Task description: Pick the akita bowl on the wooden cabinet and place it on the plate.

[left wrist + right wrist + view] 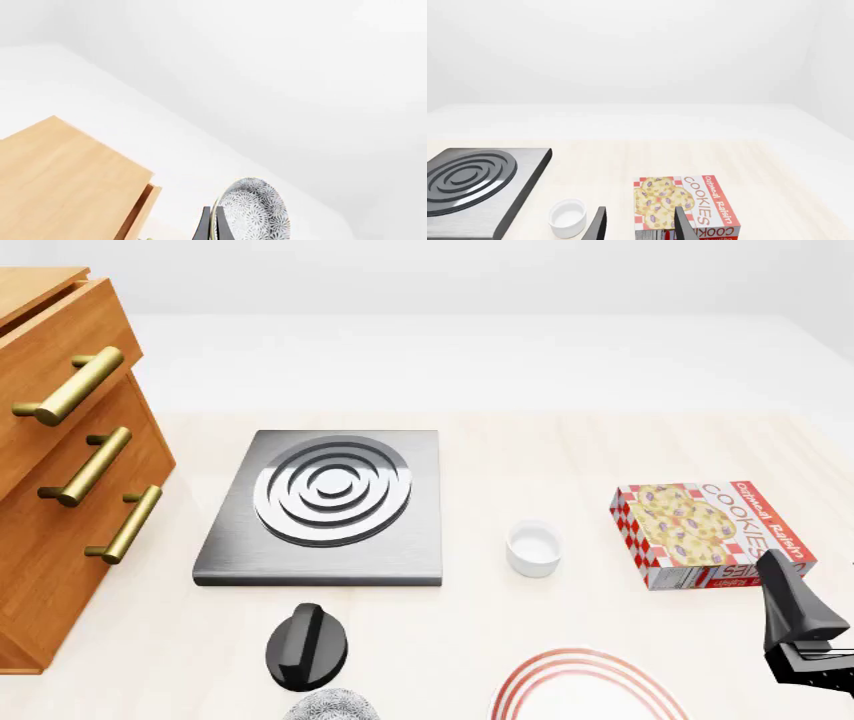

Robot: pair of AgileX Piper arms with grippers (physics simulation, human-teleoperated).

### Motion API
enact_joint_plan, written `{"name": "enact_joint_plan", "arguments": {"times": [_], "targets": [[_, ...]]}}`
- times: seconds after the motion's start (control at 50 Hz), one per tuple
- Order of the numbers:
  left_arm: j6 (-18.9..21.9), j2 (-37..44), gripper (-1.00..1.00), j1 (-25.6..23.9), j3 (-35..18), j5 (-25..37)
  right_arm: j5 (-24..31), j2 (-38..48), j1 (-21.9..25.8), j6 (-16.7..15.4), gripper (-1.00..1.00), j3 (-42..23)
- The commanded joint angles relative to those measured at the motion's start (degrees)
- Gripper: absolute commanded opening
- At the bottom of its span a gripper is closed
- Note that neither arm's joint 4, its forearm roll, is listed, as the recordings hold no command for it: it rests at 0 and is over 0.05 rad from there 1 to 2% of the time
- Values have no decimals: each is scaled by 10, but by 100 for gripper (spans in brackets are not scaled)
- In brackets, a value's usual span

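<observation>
A: Akita bowl first, in the left wrist view: where does it sit?

B: It stands on edge between the left gripper fingers, which are pinched on its rim, one dark finger on each side. The speckled pattern faces the camera. The wooden cabinet fills the corner beside it, well apart from the bowl, with a drawer front edge showing.

A: And the front view?

B: Only a sliver of the bowl's speckled surface shows at the lower edge, right under a black rounded part of the left arm. The plate with its red rings lies near, cut off by the same edge, and the bowl is not over it. The cabinet stands at far left with three brass handles. The grey stove plate lies mid-table, a small white cup just beside its right side, and a cookie box further right. The right gripper pokes in at the lower right corner.

A: Right wrist view?

B: The right gripper's two fingers stand apart, holding nothing. The cookie box lies just ahead, the cup to one side, and the stove plate beyond the cup
</observation>
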Motion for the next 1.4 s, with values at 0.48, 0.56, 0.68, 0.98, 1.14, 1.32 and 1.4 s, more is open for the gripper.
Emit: {"name": "enact_joint_plan", "arguments": {"times": [0.48, 0.56, 0.68, 0.98, 1.14, 1.32, 1.4], "targets": [[18, 13, -100, -144, 2, -15, 0, 0, 0, 0, 100, 0], [20, 13, -100, -161, 18, -25, 0, 0, 0, 0, 100, 0], [20, 10, -100, -184, 33, -30, 0, 0, 0, 0, 100, 0], [19, 8, -100, -238, 80, -56, 0, 0, 0, 0, 100, 0], [17, 9, -100, -260, 91, -63, 0, 0, 0, 0, 100, 0], [12, 9, -100, -295, 118, -77, 0, 0, 0, 0, 100, 0], [8, 11, -100, -307, 129, -83, 0, 0, 0, 0, 100, 0]]}}
